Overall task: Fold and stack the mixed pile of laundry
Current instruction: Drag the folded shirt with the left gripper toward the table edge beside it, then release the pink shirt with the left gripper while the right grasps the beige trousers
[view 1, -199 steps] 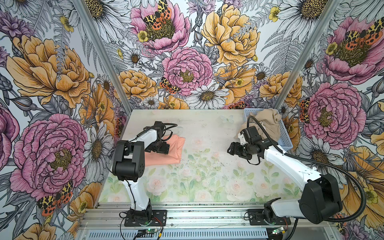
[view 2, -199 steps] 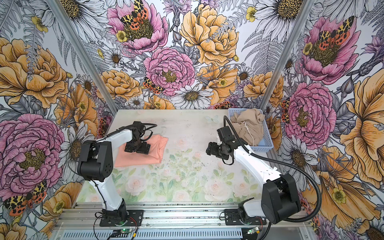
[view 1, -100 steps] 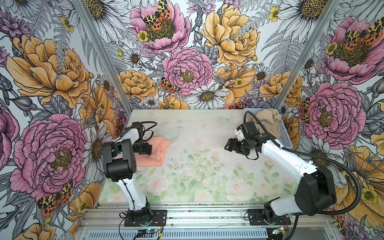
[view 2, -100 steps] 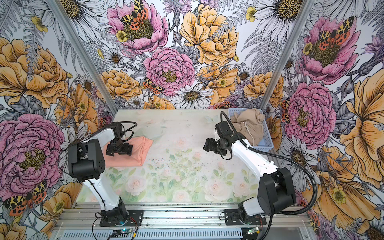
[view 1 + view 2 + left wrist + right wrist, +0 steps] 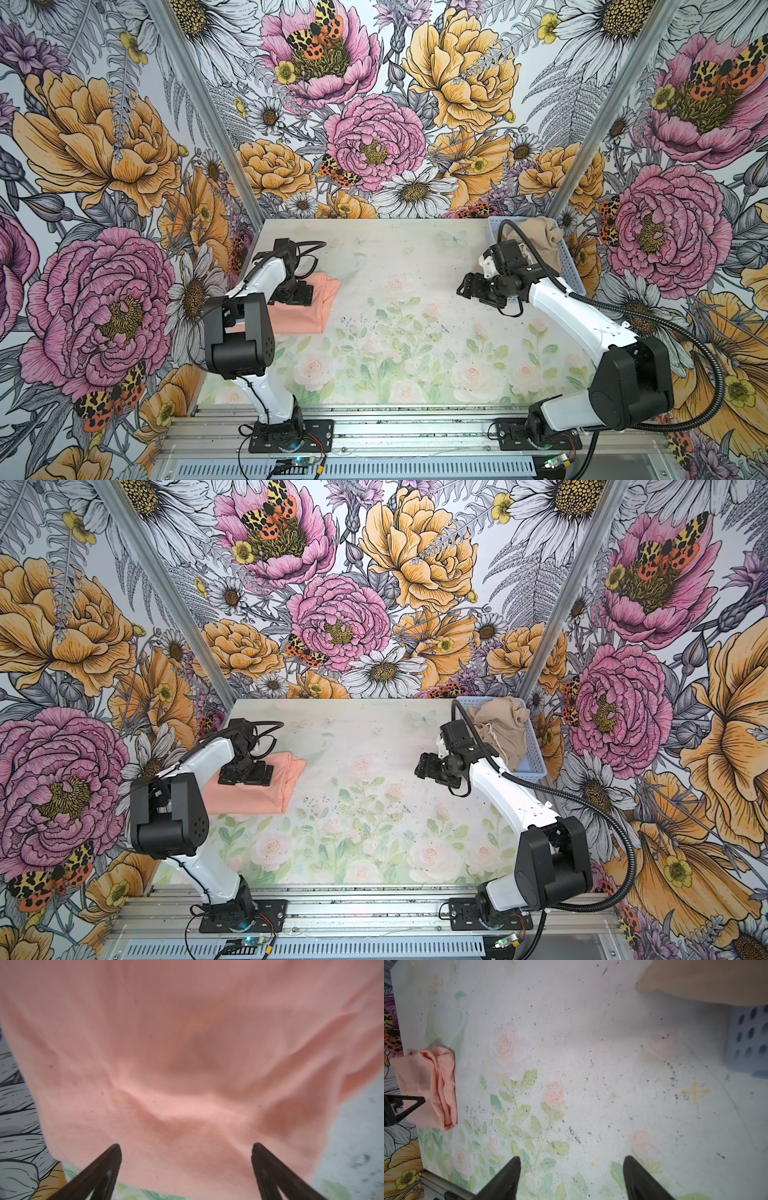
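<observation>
So the peach-pink folded T-shirt (image 5: pixel 309 318) lies flat on the left side of the pale floral-print tabletop (image 5: pixel 395 332), close to the left wall, and both top views show it there (image 5: pixel 259 800). The folded layers bunch up along the edge that faces the middle of the table, which the right wrist view shows pretty clearly (image 5: pixel 425 1084).

The left gripper (image 5: pixel 297 293) sits right over the far part of the shirt, pointing down at it. In the left wrist view its two dark fingers are spread wide apart with nothing but pink fabric (image 5: pixel 187 1064) between them, so it's open and not pinching anything. Whether the tips actually touch the cloth, I can't tell.

The crumpled beige shorts (image 5: pixel 540 241) are over in the light blue perforated plastic basket (image 5: pixel 571 270) at the far right corner of the table, heaped above its rim, with a white drawstring showing in a top view (image 5: pixel 492 731).

The right gripper (image 5: pixel 469 286) hangs over bare table just beside the basket, aimed toward the middle. Its fingers are apart too (image 5: pixel 571 1159), holding nothing, with only the speckled tabletop under them. There's a small yellow cross mark (image 5: pixel 695 1093) on the table near the basket's corner.
</observation>
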`<state>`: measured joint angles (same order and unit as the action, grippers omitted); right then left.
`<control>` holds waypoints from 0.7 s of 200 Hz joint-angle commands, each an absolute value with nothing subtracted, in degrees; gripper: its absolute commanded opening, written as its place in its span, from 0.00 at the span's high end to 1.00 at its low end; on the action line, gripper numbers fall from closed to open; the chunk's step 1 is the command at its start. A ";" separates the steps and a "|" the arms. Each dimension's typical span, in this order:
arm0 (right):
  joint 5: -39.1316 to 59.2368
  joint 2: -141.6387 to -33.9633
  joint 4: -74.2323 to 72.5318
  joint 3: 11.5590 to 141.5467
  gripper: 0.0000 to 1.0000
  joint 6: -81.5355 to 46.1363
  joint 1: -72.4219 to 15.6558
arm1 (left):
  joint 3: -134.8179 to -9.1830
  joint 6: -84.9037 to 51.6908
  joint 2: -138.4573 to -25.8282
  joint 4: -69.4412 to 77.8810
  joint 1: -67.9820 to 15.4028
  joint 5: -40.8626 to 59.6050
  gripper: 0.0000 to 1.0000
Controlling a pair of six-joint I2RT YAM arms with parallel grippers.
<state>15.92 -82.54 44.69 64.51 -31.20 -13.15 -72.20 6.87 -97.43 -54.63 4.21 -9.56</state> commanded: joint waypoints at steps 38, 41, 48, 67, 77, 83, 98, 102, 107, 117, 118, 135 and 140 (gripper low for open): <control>10.27 -85.78 45.09 72.86 0.16 -26.70 -0.71 | -70.69 -3.53 -87.10 -51.52 -6.09 -1.81 0.01; 9.60 -86.12 45.10 73.49 0.16 -26.57 -0.06 | -70.47 -4.09 -86.78 -51.18 -6.73 -1.56 0.01; 7.77 -86.91 45.06 74.81 0.15 -26.19 1.34 | -69.90 -5.39 -86.25 -50.34 -8.39 -0.86 0.01; 2.08 -90.86 44.92 79.11 0.10 -24.62 4.62 | -68.23 -8.88 -85.06 -47.18 -12.57 1.34 0.01; 0.25 -93.91 44.65 81.61 0.09 -23.95 6.15 | -67.49 -10.46 -84.99 -45.43 -14.69 2.43 0.01; -0.12 -96.00 44.33 83.37 0.09 -23.74 7.21 | -67.08 -11.46 -85.14 -44.50 -16.14 2.92 0.01; -0.30 -101.53 43.79 88.07 0.09 -23.40 8.90 | -66.67 -13.01 -86.09 -42.67 -19.01 3.56 0.01; -0.64 -103.08 43.77 89.40 0.09 -23.25 9.19 | -66.71 -13.24 -86.53 -42.47 -19.75 3.52 0.01; -1.13 -104.98 43.77 91.14 0.09 -22.88 9.36 | -66.87 -13.38 -87.04 -42.29 -20.48 3.53 0.01; -2.01 -108.66 43.85 94.41 0.10 -22.04 9.50 | -67.15 -13.44 -88.07 -42.43 -21.77 3.18 0.01; -2.10 -109.04 43.86 94.80 0.10 -22.01 9.54 | -67.15 -13.40 -88.16 -42.40 -21.87 3.17 0.01; -3.21 -114.57 43.92 99.41 0.17 -21.33 9.69 | -67.44 -13.62 -89.05 -42.35 -23.18 3.32 0.01; -3.17 -116.31 43.94 100.44 0.19 -21.16 9.76 | -67.41 -13.70 -89.10 -42.28 -23.51 3.28 0.01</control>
